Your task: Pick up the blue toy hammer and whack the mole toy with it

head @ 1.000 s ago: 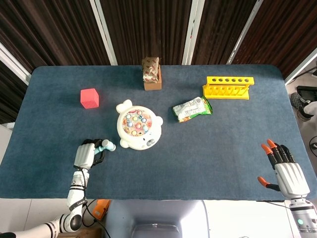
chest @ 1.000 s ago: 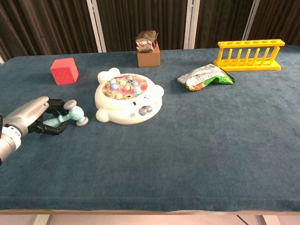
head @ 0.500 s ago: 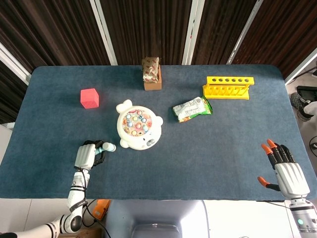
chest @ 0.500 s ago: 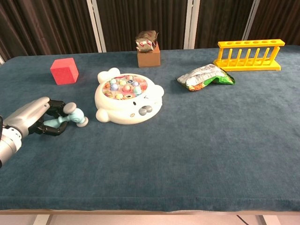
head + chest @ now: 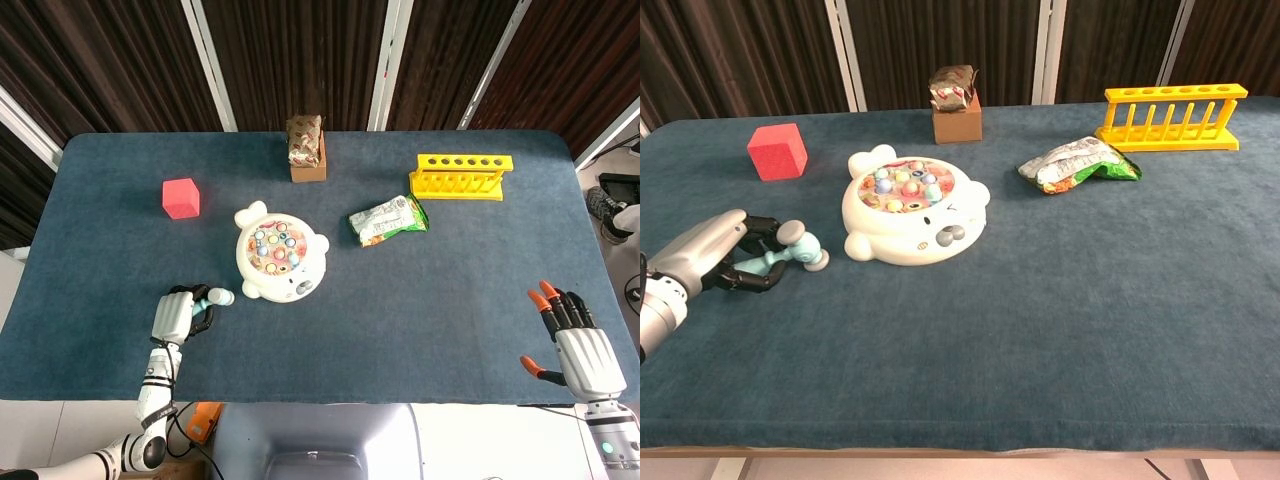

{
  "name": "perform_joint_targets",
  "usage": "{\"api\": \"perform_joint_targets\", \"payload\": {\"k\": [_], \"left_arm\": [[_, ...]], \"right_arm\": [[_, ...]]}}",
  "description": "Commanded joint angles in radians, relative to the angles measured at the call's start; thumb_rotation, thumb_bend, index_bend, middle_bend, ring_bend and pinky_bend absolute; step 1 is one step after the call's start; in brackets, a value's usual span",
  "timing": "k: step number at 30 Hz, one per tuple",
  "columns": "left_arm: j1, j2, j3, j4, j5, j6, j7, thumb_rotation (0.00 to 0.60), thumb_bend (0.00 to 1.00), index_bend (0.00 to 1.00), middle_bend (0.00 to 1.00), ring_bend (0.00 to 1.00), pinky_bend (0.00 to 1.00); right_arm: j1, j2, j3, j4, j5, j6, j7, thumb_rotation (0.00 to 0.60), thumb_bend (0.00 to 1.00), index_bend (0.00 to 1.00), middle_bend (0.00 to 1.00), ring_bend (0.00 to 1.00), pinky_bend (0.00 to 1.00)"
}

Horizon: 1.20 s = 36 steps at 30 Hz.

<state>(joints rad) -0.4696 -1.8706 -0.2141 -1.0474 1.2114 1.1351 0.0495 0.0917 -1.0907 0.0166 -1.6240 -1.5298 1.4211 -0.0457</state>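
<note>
The blue toy hammer [image 5: 790,252] lies on the table left of the white mole toy [image 5: 911,212], its grey head [image 5: 222,296] pointing toward the toy. My left hand [image 5: 715,255] has its dark fingers wrapped around the handle; in the head view the left hand [image 5: 175,315] sits near the table's front left. The mole toy [image 5: 280,256] carries several coloured pegs on top. My right hand [image 5: 580,345] rests at the front right corner, fingers spread, holding nothing; the chest view does not show it.
A red cube [image 5: 181,197] stands behind the left hand. A brown box with a wrapped packet [image 5: 306,147] sits at the back centre. A green snack bag [image 5: 388,220] and a yellow rack [image 5: 461,176] lie toward the right.
The left hand with the hammer has barely moved. The right hand has not moved.
</note>
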Motion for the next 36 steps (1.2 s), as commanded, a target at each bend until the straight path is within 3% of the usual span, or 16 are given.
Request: {"api": "perform_joint_targets", "payload": {"k": [1,9,18,23,28,30,34,36], "left_arm": [[-0.001,0.000,0.000,0.002,0.000,-0.002,-0.001,0.600,0.51,0.52,0.52,0.43,0.29],[-0.003,-0.005,-0.005,0.010,-0.006,-0.003,0.007,0.600,0.51,0.54,0.55,0.46,0.34],[0.003,0.007,-0.014,-0.020,-0.028,-0.003,0.033,0.600,0.56,0.62,0.67,0.58,0.47],[0.009,0.004,-0.019,-0.019,-0.019,0.022,0.015,0.600,0.62,0.66,0.73,0.64,0.52],[0.019,-0.005,-0.022,-0.001,0.015,0.068,-0.057,0.600,0.68,0.63,0.75,0.66,0.55],[0.024,-0.005,-0.024,0.004,0.040,0.097,-0.111,0.600,0.70,0.61,0.77,0.68,0.59],[0.034,0.009,-0.029,-0.003,0.073,0.131,-0.206,0.600,0.75,0.58,0.81,0.72,0.81],[0.038,0.031,-0.030,-0.032,0.078,0.126,-0.245,0.600,0.77,0.57,0.83,0.74,0.88]], "right_arm": [[0.000,0.000,0.000,0.000,0.000,0.000,0.000,0.600,0.34,0.00,0.00,0.00,0.00],[0.001,0.000,0.000,0.001,0.000,-0.001,0.000,0.600,0.34,0.00,0.00,0.00,0.00],[0.001,-0.001,0.000,0.001,-0.001,-0.002,0.000,0.600,0.34,0.00,0.00,0.00,0.00],[0.002,-0.001,-0.001,0.001,-0.001,-0.003,-0.001,0.600,0.34,0.00,0.00,0.00,0.00],[0.002,-0.002,-0.001,-0.001,-0.003,-0.002,0.000,0.600,0.34,0.00,0.00,0.00,0.00],[0.003,-0.003,-0.001,0.000,-0.004,-0.003,0.000,0.600,0.34,0.00,0.00,0.00,0.00],[0.004,-0.005,-0.003,0.000,-0.003,-0.009,-0.005,0.600,0.34,0.00,0.00,0.00,0.00],[0.005,-0.005,-0.004,0.000,-0.004,-0.010,-0.007,0.600,0.34,0.00,0.00,0.00,0.00]]}}
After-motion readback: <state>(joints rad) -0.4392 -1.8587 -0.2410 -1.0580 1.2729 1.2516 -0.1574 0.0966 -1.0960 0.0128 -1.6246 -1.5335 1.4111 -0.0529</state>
